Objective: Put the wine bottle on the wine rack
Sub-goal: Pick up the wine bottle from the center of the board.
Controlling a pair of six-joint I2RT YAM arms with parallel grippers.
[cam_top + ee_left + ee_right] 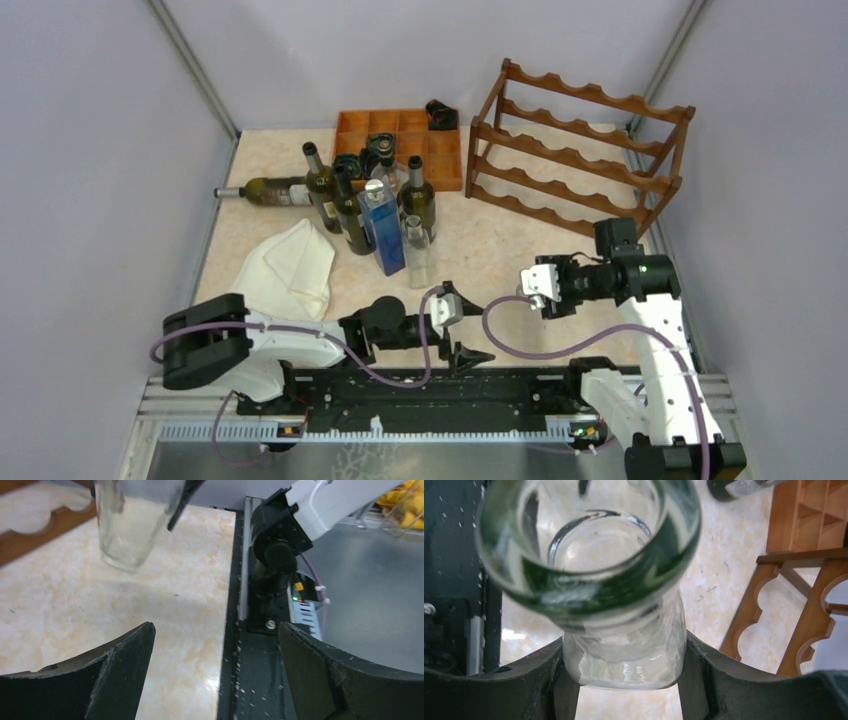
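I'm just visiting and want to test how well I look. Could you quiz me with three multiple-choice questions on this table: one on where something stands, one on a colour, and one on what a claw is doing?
1. Where does the wine rack stand on the table?
A. near left corner
B. far right side
C. dead centre

2. What colour is the flat-sided bottle in the standing group?
A. blue
B. red
C. yellow

3. What is the right gripper doing?
A. hanging open and empty
B. holding a spoon
C. clamped on a clear glass bottle

Answers:
1 B: the overhead view shows it at the far right.
2 A: its body is plainly blue.
3 C: the wrist view shows its fingers pressed on both sides of the glass.
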